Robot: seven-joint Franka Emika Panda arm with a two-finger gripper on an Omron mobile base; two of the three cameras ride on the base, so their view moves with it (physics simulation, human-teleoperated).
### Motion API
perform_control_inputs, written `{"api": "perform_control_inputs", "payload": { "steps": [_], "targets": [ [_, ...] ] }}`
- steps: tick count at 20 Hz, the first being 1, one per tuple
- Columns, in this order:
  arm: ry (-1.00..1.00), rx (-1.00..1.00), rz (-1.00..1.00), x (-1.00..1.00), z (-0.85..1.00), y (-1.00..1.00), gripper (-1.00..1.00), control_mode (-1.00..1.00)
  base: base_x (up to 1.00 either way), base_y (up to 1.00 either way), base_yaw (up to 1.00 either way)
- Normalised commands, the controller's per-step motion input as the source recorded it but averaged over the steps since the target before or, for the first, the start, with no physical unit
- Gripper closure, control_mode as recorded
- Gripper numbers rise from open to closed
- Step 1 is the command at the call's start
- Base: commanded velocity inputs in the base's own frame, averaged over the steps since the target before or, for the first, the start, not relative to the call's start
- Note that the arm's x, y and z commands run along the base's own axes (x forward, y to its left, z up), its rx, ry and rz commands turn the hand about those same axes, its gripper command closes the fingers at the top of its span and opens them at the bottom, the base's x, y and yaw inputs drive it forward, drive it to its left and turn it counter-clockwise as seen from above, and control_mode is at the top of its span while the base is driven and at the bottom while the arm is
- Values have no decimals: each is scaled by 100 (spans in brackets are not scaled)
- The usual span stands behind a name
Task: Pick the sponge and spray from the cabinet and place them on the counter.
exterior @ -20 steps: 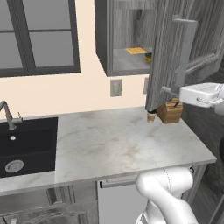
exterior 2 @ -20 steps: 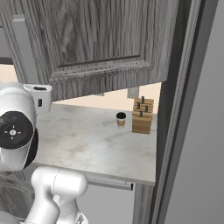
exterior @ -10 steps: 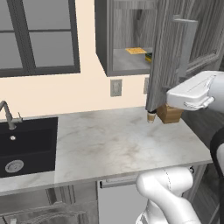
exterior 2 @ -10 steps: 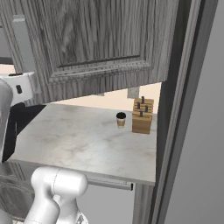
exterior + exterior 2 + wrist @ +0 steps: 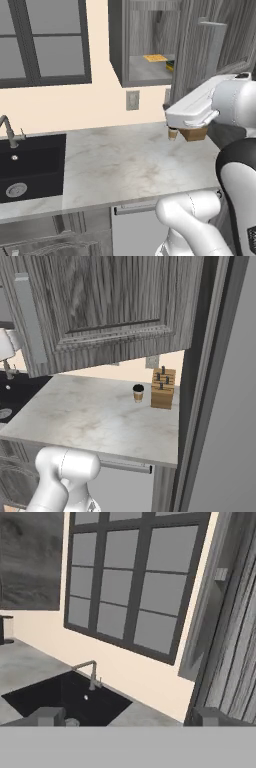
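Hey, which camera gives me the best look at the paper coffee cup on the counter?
The right base view: the coffee cup stands in full sight on the counter, just left of the knife block. In the left base view the arm covers most of it, leaving its lower part. The hand view looks toward the sink and window instead.

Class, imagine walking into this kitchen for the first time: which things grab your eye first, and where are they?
The open dark wood cabinet on the wall, with a yellow cloth on its shelf. Below it, a pale marble counter with a black sink at its left end and a knife block beside a coffee cup.
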Motion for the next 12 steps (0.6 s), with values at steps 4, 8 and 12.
{"api": "perform_control_inputs", "payload": {
  "steps": [4, 8, 12],
  "targets": [
    [-1, -10, -4, 0, -2, 36, -100, -100, 0, 0, 0],
    [1, -1, -1, -1, -8, 8, -100, -100, 0, 0, 0],
    [0, -2, 9, 7, 0, 15, -100, -100, 0, 0, 0]
  ]
}}
